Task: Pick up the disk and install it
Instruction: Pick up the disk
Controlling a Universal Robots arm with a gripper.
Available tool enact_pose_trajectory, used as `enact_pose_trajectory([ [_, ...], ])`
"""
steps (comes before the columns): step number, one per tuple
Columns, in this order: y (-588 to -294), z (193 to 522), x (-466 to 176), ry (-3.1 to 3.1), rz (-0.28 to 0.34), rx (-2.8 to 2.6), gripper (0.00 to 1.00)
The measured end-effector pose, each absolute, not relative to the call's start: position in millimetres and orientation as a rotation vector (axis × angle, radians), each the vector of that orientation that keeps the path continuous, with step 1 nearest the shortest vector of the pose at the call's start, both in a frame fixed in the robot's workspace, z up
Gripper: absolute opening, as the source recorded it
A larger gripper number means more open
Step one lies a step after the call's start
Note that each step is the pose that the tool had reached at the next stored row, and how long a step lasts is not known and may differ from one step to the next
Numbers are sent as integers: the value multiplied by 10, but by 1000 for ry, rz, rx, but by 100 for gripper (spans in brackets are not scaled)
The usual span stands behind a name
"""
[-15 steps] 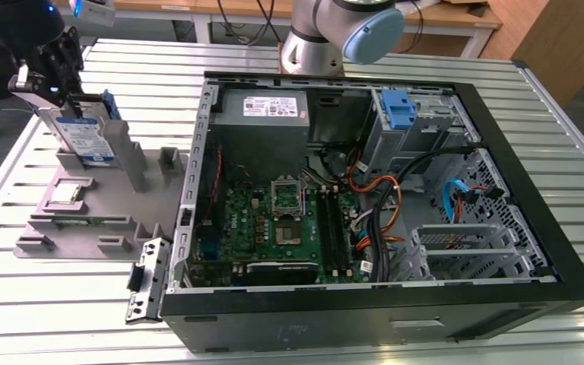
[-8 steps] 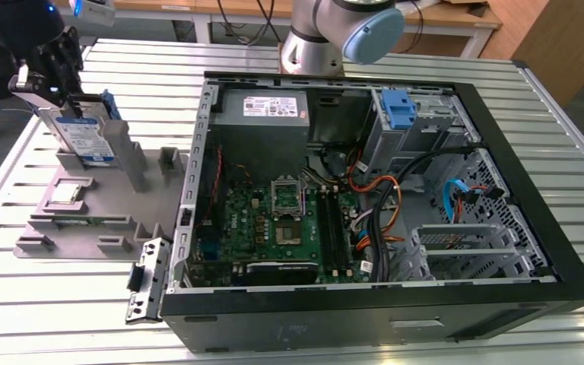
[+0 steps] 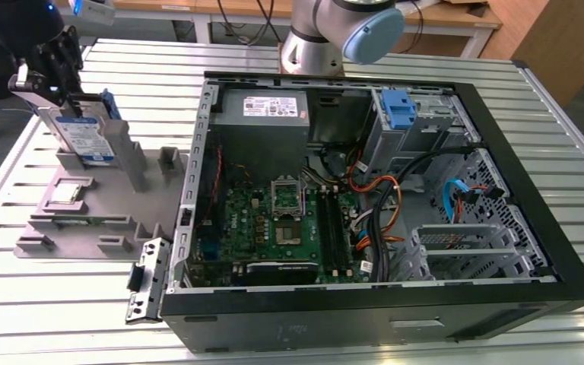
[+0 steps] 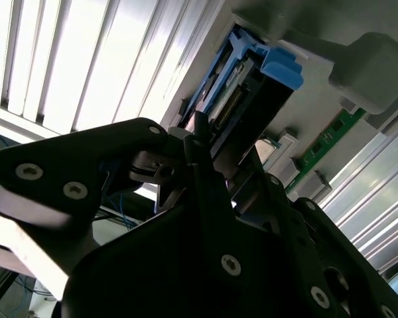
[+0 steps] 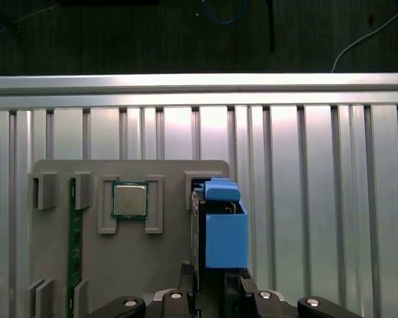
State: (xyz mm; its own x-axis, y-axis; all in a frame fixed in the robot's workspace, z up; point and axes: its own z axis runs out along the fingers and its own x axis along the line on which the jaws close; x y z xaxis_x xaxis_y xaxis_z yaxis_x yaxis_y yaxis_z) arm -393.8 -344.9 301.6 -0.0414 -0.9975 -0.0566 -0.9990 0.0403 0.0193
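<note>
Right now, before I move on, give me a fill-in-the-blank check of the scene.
The disk stands ____ in the grey fixture. The pincer is at the disk, on the exterior view's ____ of the computer case. The disk's plastic carrier is ____. The square chip lies ____ on the fixture.
Missing: upright; left; blue; flat.

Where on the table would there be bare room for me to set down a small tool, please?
Bare table slats lie beside the grey fixture toward the exterior view's lower left, and in a strip past the computer case on the exterior view's right. The fixture itself is crowded: the end effector is at the upright disk.
</note>
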Motion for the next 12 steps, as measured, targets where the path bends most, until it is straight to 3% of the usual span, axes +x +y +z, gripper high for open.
enact_pose_trajectory([
  [12,-3468,3059,-3938,2246,83,-2156,35],
])
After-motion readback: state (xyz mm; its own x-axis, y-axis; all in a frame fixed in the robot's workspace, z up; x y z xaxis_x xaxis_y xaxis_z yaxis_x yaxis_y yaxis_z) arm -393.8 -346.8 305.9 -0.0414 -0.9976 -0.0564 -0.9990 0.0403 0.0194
